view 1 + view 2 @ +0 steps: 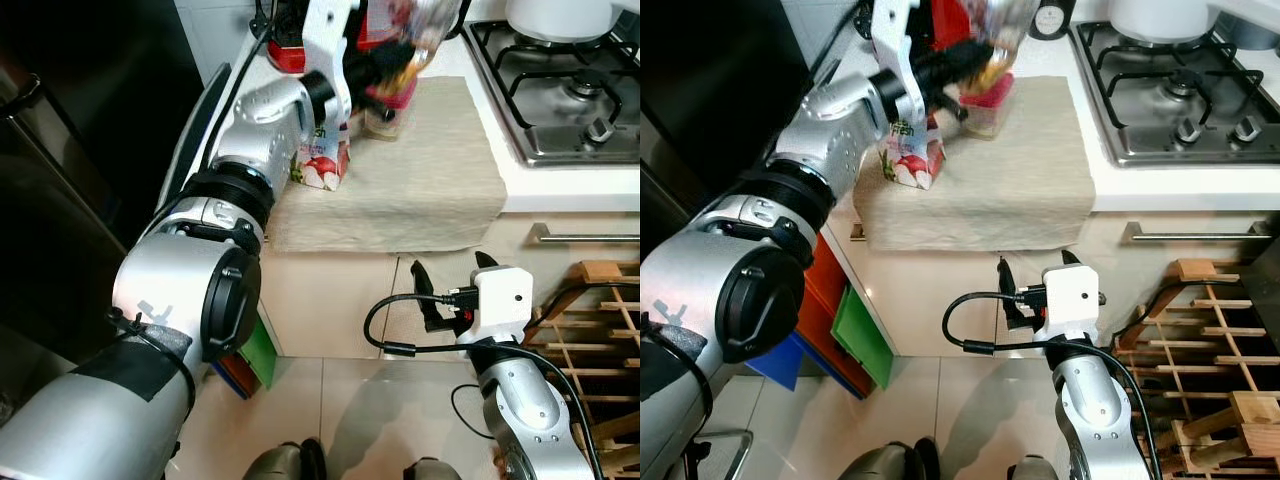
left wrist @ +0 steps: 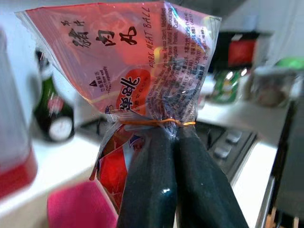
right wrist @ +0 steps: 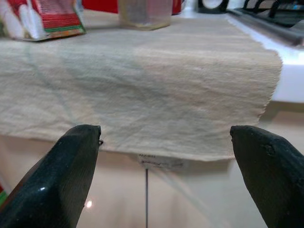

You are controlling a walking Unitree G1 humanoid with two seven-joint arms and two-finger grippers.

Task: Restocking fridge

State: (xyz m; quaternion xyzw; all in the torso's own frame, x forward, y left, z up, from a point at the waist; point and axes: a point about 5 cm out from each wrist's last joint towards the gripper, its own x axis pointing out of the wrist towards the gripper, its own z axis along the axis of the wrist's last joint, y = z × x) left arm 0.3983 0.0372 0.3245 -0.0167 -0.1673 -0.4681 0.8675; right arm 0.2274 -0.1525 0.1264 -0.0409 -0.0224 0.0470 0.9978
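Left wrist view: my left gripper (image 2: 173,142) is clenched on the banded neck of a clear red-printed plastic meatball bag (image 2: 128,71), lifted above the beige cloth (image 1: 420,170). Right gripper (image 3: 164,142) idle, spread wide. Step: pickup. Next, judged: carry to fridge.

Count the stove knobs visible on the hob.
2: both on the front strip of the gas hob, one toward the cloth side, the other farther right. More may sit outside the picture.
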